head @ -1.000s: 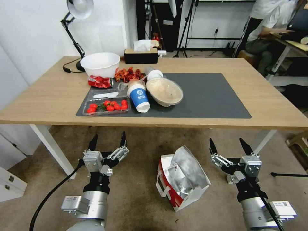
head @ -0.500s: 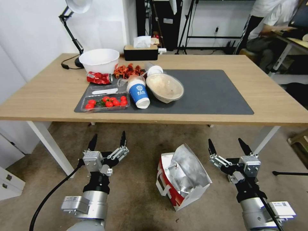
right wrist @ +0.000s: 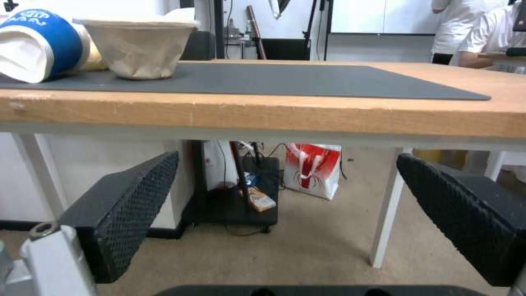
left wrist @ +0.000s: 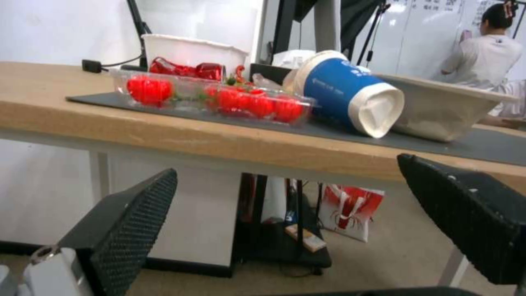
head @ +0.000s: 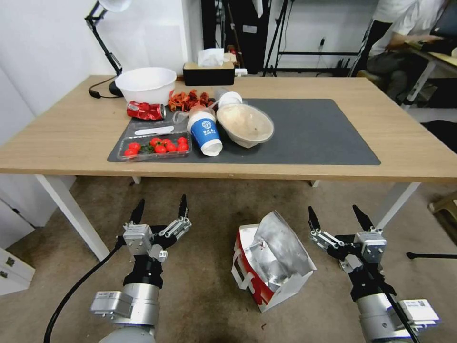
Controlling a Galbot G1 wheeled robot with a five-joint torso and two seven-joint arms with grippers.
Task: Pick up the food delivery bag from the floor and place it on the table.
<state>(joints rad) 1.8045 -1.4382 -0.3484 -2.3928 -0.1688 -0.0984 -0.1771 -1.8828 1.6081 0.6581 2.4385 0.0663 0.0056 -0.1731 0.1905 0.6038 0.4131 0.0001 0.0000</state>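
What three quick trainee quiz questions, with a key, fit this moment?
1. True or false: the bag is already on the table.
2. Which claw is nearer the bag? A) left claw B) right claw
3. Fill in: the blue cup lies on its ____ on the mat.

Key: 1. False, it sits on the floor between the two open claws. 2. B. 3. side.

1 delivery bag, 1 table, 1 mat, 2 bowls, 1 blue cup, 1 tomato tray, 1 crushed can, 1 tissue box, 1 lamp, 2 grippers.
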